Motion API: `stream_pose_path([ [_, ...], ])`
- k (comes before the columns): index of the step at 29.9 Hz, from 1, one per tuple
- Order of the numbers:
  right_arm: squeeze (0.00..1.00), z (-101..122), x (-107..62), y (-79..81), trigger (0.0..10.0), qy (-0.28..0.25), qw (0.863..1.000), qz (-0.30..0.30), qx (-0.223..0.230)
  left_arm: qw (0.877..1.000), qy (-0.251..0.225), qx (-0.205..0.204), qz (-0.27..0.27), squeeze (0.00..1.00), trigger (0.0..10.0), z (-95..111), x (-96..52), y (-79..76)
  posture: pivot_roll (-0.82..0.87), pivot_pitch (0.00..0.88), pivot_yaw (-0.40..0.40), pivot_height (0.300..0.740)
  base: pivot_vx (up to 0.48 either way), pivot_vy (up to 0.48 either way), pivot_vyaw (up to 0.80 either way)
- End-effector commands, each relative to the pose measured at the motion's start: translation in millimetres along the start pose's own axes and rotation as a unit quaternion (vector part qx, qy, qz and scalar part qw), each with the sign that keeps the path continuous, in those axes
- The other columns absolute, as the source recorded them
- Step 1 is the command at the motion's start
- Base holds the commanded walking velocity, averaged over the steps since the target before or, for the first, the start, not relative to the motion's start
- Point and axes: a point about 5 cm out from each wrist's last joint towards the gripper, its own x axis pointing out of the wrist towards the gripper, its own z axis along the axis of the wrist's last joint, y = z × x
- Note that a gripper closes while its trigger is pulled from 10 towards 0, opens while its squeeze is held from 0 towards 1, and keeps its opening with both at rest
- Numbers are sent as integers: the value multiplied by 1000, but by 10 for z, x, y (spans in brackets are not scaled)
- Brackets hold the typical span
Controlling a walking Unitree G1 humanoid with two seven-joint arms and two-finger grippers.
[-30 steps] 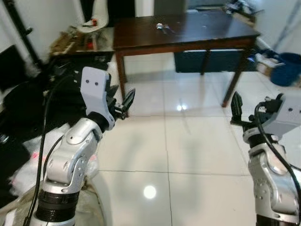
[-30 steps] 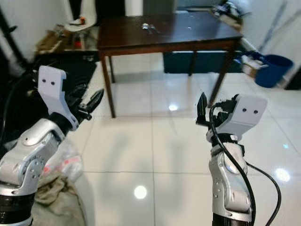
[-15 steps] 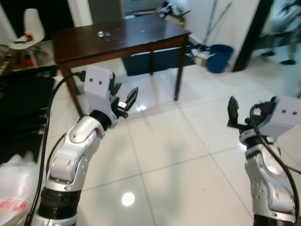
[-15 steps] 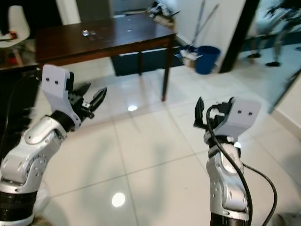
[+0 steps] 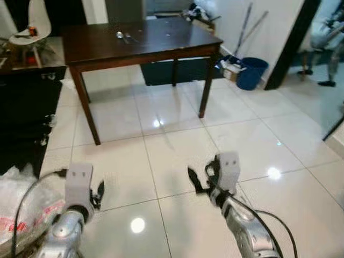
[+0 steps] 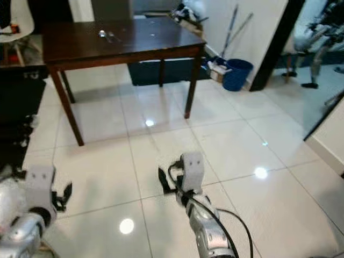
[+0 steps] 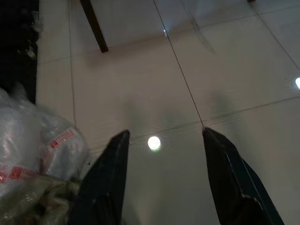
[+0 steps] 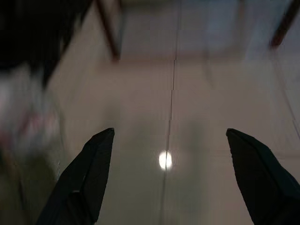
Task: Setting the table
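Dark brown table [image 5: 161, 45], glossy white floor tiles [image 5: 177, 145], blue bucket [image 5: 251, 72]

You can see red print on the plastic bag [image 7: 40, 150] by the left gripper, but it is too blurred to read; nothing else carries text.

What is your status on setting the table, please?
Left claw and right claw open, empty, held well above the floor. Cutlery lies on the dark table ahead. Plastic bag on the floor at left.
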Motion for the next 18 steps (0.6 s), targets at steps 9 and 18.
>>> stream_pose_path([
  [9,0,-406,-314,-290,10000,40,996,-81,-23,999,32,-9,-15,0,10000,-329,49,-67,-47,0,59,740,0,0,0],
  [18,0,-336,-319,-449,10000,1,993,-118,-19,1000,-3,20,11,0,10000,-294,154,-64,-59,0,61,740,422,0,0],
])
